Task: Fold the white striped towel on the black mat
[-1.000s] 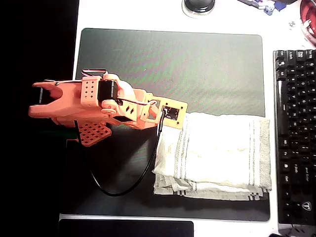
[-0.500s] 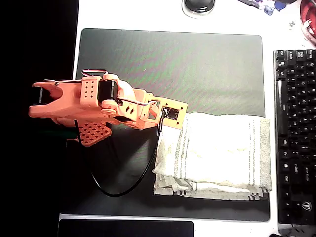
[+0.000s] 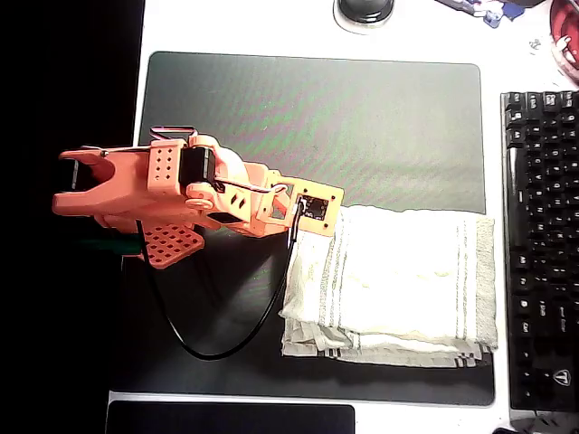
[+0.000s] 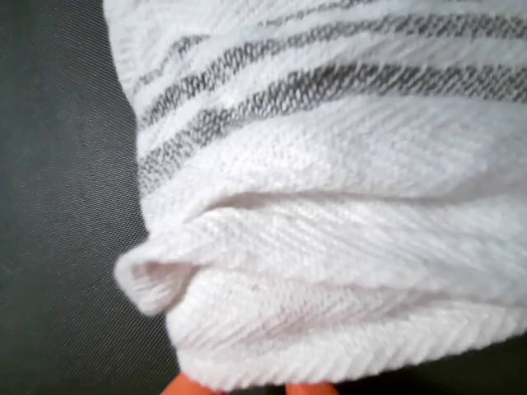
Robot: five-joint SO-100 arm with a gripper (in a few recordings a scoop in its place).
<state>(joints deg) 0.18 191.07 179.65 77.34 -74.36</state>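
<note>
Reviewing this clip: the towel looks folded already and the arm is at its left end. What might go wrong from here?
1. The gripper sits right at the white striped towel's bunched left edge; pulling away may drag layers and undo the fold.
2. The lower layers stick out unevenly along the bottom edge, so another fold could come out skewed.
3. The towel's right edge lies near the keyboard at the black mat's border; a push could shove it against the keys.

Orange printed arm (image 3: pixel 172 203) with perforated plates and black cable (image 3: pixel 244 321).
</note>
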